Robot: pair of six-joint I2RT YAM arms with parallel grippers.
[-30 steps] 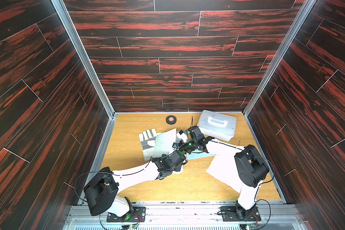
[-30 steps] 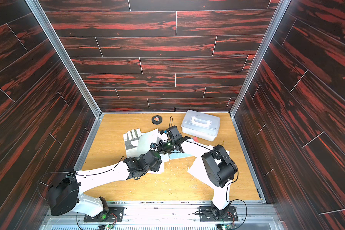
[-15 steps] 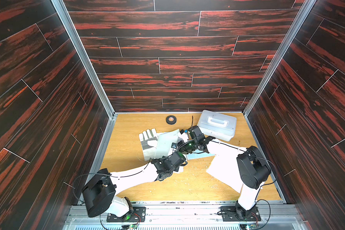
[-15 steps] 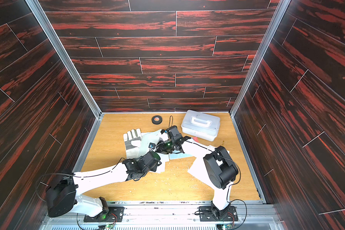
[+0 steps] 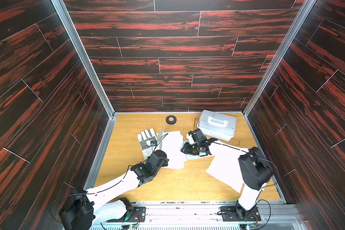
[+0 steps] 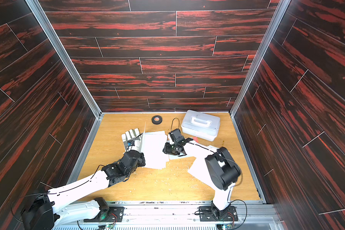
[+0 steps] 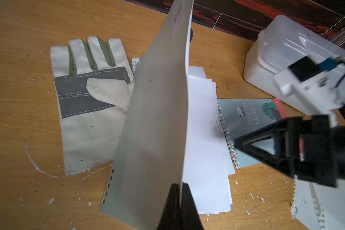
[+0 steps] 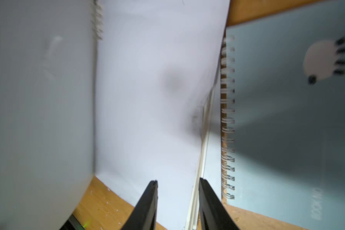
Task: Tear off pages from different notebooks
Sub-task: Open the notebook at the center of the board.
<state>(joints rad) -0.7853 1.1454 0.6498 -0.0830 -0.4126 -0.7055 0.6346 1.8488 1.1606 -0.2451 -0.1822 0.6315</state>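
Dark red plank walls [image 5: 167, 59] box in an orange-brown wooden surface [image 5: 127, 123] flecked with white paper scraps [image 7: 246, 211]. Near its middle lie the pages [image 5: 173, 149], a loose white stack, with a glove [image 5: 145, 139] on one side and a steno notebook [image 7: 253, 127] on the other.

In both top views the cover [image 5: 161, 135] is only a thin upright sliver between glove and pages. The left wrist view shows its pale grey-green face, the punched holes along one edge and a label at the far end. That view alone shows the left end effector [image 7: 180, 185] pinched together on the cover's near edge.

The right arm hides most of the steno notebook in the top views; the left wrist view gives its lettering and coral band. The right wrist view shows its coil just beside the pages. Only there does the right end effector [image 8: 177, 185] show its state: fingers [image 8: 149, 201] apart, nothing between them, low over the stack's edge.

A loose page [image 5: 223, 169] lies partly under the right arm. A box [image 5: 217, 124] and a tape roll [image 5: 171, 119] sit by the back wall.
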